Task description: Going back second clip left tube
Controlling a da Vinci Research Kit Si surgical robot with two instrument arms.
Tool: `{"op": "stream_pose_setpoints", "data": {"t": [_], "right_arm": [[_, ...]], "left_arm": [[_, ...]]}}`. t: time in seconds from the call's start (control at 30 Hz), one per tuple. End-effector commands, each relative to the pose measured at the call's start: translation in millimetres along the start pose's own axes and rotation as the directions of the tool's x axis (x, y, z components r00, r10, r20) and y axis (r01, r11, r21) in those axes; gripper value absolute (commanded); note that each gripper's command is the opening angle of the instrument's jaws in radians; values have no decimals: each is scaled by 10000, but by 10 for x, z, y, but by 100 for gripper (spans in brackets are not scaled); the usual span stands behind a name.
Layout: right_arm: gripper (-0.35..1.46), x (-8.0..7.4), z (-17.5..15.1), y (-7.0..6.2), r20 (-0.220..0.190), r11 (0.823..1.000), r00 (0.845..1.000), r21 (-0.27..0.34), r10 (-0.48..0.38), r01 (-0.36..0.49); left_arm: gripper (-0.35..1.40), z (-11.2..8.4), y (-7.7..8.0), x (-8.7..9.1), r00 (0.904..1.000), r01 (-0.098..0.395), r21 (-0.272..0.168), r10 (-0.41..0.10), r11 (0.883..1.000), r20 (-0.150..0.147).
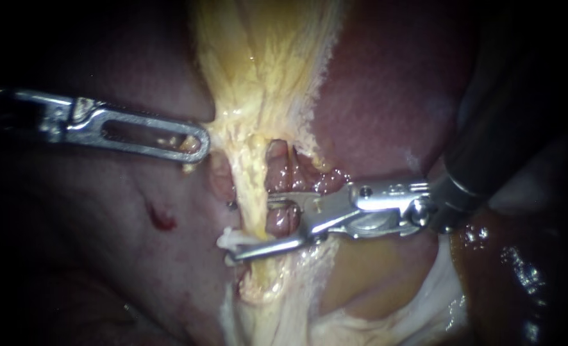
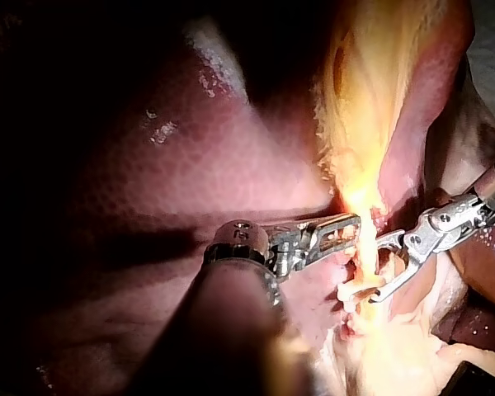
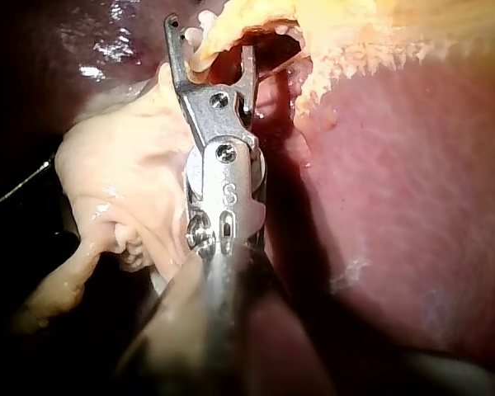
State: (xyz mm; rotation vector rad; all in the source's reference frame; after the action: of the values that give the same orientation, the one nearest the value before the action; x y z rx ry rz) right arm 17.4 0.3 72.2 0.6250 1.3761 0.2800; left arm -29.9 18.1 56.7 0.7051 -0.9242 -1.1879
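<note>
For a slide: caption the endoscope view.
Right instrument, jaws open, straddles the yellow tube; left instrument touches the tissue's edge.

left instrument (image 1: 193, 145) left of fatty strand (image 1: 258, 96), touching it | right instrument (image 1: 252, 229) right of strand, jaws apart astride tube (image 1: 279, 174) | liver (image 1: 374, 83) behind both

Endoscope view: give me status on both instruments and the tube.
Left instrument touching yellow tissue band. Right instrument jaws open, yellow tube between them, not gripped.
</note>
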Motion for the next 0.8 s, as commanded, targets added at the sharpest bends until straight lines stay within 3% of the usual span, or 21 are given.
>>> {"op": "stream_pose_setpoints", "data": {"t": [0.03,0.43,0.8], "right_arm": [[50,1,-4,-1,2,10000,10000,23,-46,46],[50,-3,-79,-23,153,9937,9938,-203,-1097,1100],[50,28,-154,-25,396,9813,9837,-732,-1756,1781]], "left_arm": [[-35,0,0,0,10000,-6,11,6,10000,-5],[-35,-1,1,0,10000,-11,17,11,10000,-10],[-35,0,2,1,10000,-15,13,15,10000,-6]]}}
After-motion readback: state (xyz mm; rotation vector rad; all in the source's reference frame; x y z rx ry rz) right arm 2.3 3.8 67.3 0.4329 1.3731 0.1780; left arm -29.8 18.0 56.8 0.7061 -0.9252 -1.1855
